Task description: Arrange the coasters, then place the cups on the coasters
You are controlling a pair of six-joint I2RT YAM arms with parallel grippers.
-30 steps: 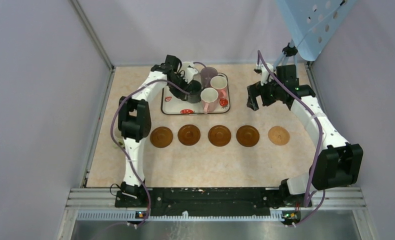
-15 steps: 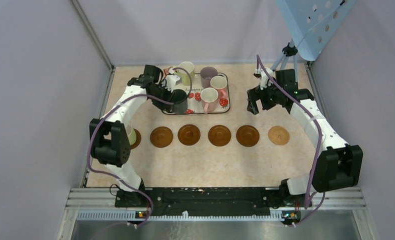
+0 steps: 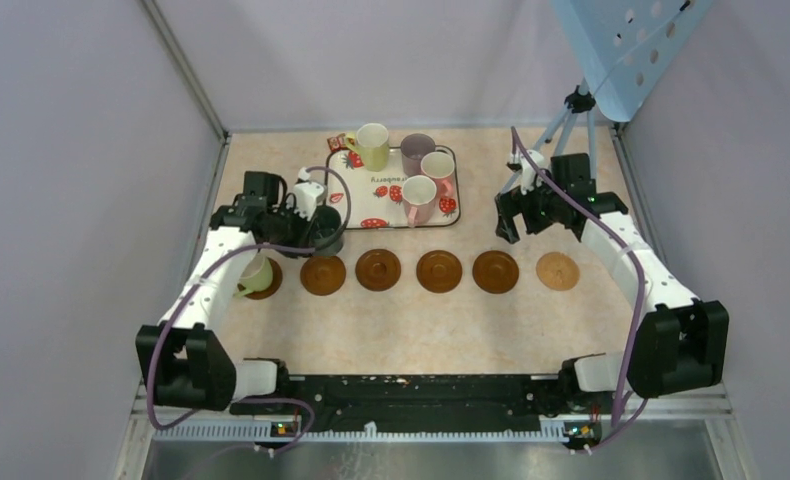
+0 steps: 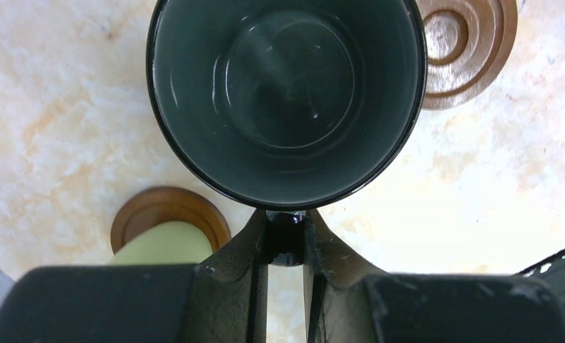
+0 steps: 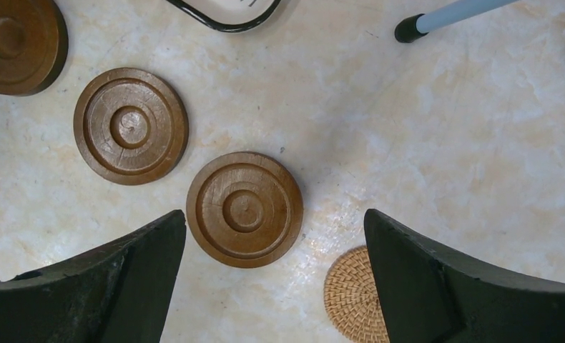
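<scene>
Counting along the table (image 3: 411, 330), six coasters (image 3: 439, 271) lie in one row in front of the tray (image 3: 391, 208): five dark brown wooden ones and one lighter tan coaster (image 3: 557, 271) at the right end, which looks woven in the right wrist view. Six cups show in all. One green cup (image 3: 252, 276) sits on the leftmost coaster, covering much of it, and it is the only coaster that carries a cup. Four cups stand on the single strawberry-print tray: a yellow-green cup (image 3: 371, 147) at the back left, a purple cup (image 3: 417, 152) beside it, and two pink cups (image 3: 418, 197) on the right side, one behind the other. The sixth, a dark cup (image 4: 287, 100), is upright and off the tray, between the tray's near left corner and the second coaster from the left; whether it touches the table I cannot tell. The left gripper (image 4: 287, 229) pinches that cup's handle between its two fingers. The right gripper (image 5: 274, 214) hangs behind the right part of the row with its fingers spread wide and nothing between them. One tripod (image 3: 571, 110) with pale blue legs stands at the back right.
</scene>
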